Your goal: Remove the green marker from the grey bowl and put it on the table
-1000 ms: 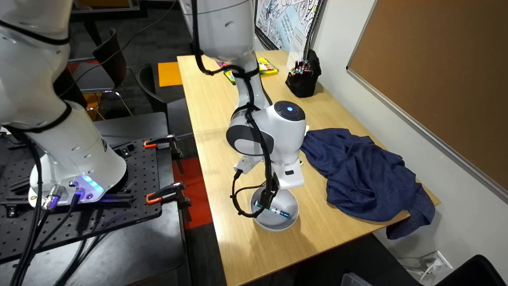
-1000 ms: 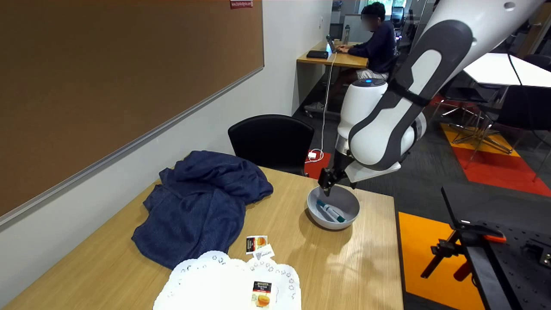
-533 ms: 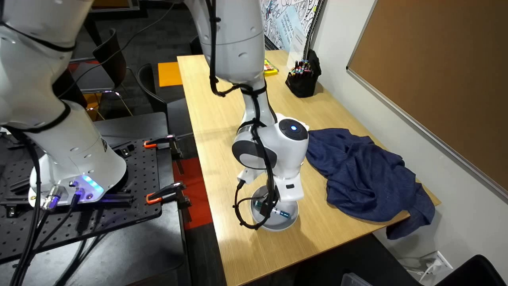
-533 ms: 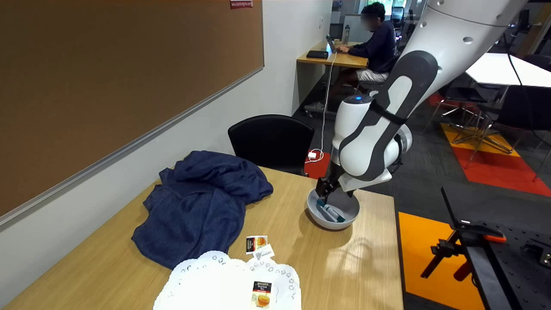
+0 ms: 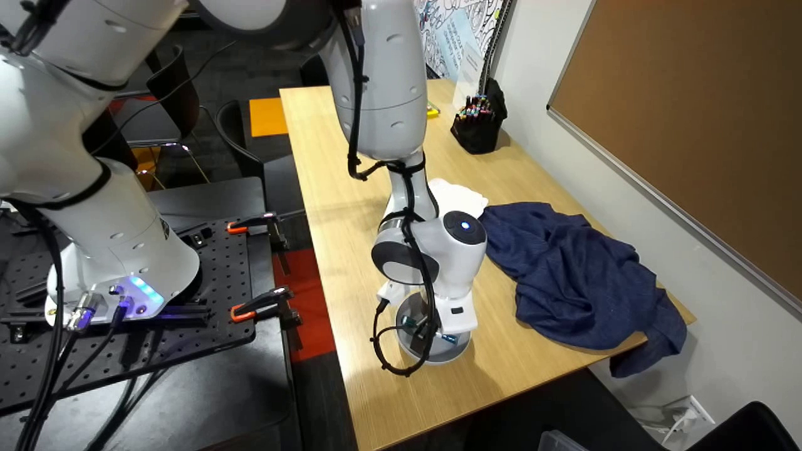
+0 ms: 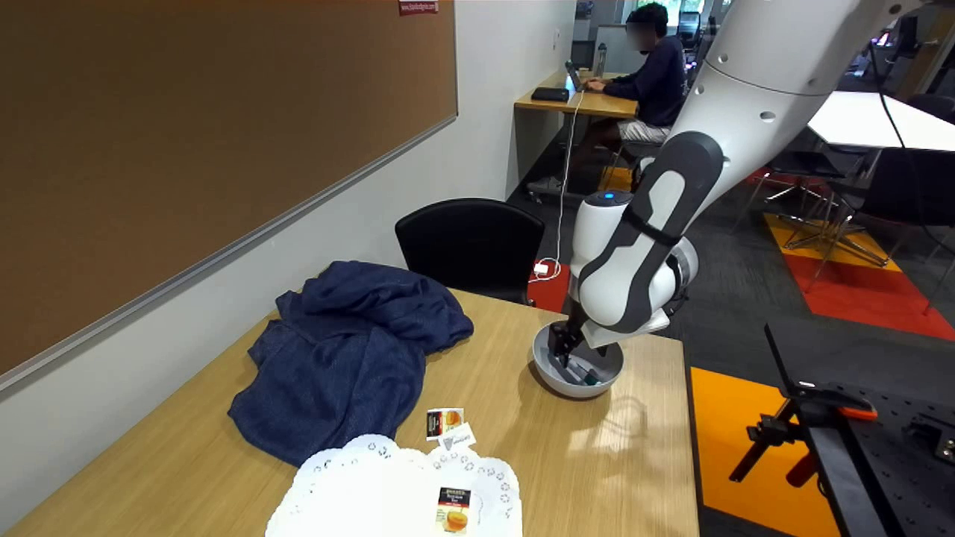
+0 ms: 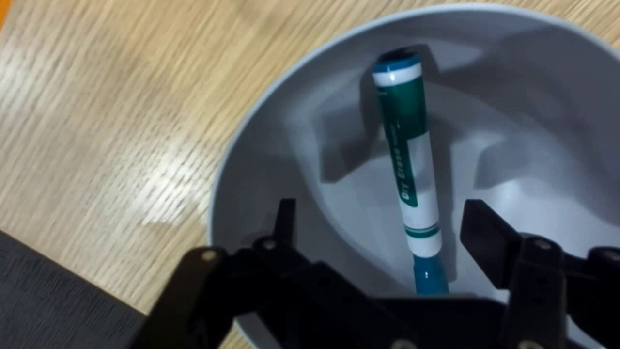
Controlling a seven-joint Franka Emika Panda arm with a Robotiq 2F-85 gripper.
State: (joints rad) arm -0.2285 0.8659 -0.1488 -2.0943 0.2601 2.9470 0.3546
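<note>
The green marker (image 7: 409, 145), white with green print and a blue-green cap, lies in the grey bowl (image 7: 264, 194). In both exterior views the bowl (image 5: 438, 357) (image 6: 543, 365) stands near a corner of the wooden table (image 5: 376, 388). My gripper (image 7: 380, 208) points down into the bowl with its fingers apart and the marker between the tips. The fingers are on either side of the marker's capped end in the wrist view, and I see no contact. The marker is partly hidden by the gripper and cable in both exterior views (image 5: 448, 339) (image 6: 589, 377).
A crumpled navy cloth (image 6: 358, 358) lies along the wall side of the table. White lace paper (image 6: 395, 485) holds a tea packet (image 6: 453, 511), with more packets (image 6: 445, 423) beside it. A black marker holder (image 5: 477, 128) stands at the table's far end. A black chair (image 6: 470, 246) is behind the table.
The arm has moved down and the gripper has gone from above the bowl's rim to inside the bowl, around the marker. The bowl and marker have not visibly moved.
</note>
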